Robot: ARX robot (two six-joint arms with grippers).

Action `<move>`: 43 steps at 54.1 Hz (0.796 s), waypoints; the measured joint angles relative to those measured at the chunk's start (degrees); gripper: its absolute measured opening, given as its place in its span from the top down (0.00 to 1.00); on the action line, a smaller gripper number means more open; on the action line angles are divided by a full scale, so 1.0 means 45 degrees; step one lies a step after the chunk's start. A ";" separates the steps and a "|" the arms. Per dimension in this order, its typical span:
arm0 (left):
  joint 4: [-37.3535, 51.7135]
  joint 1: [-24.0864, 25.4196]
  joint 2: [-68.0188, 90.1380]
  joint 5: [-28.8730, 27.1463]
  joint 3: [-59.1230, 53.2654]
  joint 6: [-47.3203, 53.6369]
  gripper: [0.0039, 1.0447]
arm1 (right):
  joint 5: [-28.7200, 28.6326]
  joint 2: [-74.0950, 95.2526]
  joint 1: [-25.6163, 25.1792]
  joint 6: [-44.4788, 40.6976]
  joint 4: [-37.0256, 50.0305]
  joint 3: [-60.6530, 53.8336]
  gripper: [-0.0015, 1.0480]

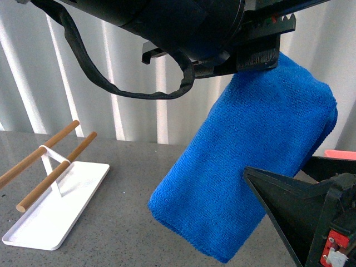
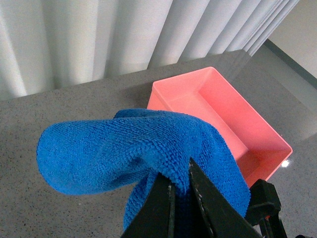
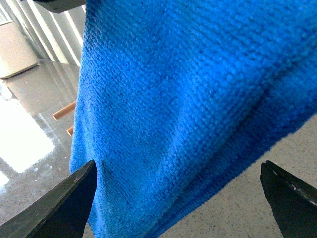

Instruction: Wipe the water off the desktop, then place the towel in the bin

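The blue towel (image 1: 250,167) hangs in the air above the dark grey desktop (image 1: 111,233), folded and slanting down to the left. My left gripper (image 1: 256,55) is shut on its top edge; in the left wrist view its jaws (image 2: 181,186) pinch the towel (image 2: 124,148). The salmon-pink bin (image 2: 233,124) stands on the desktop just beyond the towel; only a sliver of its rim (image 1: 340,153) shows in the front view. My right gripper (image 3: 178,193) is open, its fingers either side of the towel's (image 3: 188,99) hanging lower part, not touching it.
A flat white tray (image 1: 55,206) with two wooden rods (image 1: 50,169) on a stand sits at the left of the desktop. White pleated curtains (image 1: 111,83) close off the back. A black cable loop (image 1: 139,89) hangs from the left arm.
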 joint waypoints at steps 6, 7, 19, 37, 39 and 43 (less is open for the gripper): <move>-0.0058 0.0068 0.0000 0.0102 0.0000 -0.0107 0.97 | -0.0151 0.0233 0.0141 0.0000 0.0083 0.0219 0.38; -0.0063 0.0078 0.0000 0.0112 0.0000 -0.0121 0.97 | -0.0151 0.0238 0.0141 0.0000 0.0092 0.0219 0.40; -0.0136 0.0214 0.0000 0.0228 0.0000 -0.0126 0.97 | -0.0112 0.0345 0.0131 0.0355 0.0534 0.0228 0.73; -0.0180 0.0374 0.0000 0.0350 -0.0005 -0.0126 0.97 | -0.0262 -0.0126 -0.0466 0.0733 0.0228 0.0199 0.97; -0.0175 0.0393 0.0000 0.0408 -0.0005 -0.0126 0.97 | -0.0306 -0.0209 -0.0597 0.0763 0.0160 0.0199 0.97; -0.0107 0.0481 -0.0005 0.0597 -0.0039 -0.0126 0.97 | -0.0335 -0.0340 -0.0797 0.0801 0.0029 0.0199 0.97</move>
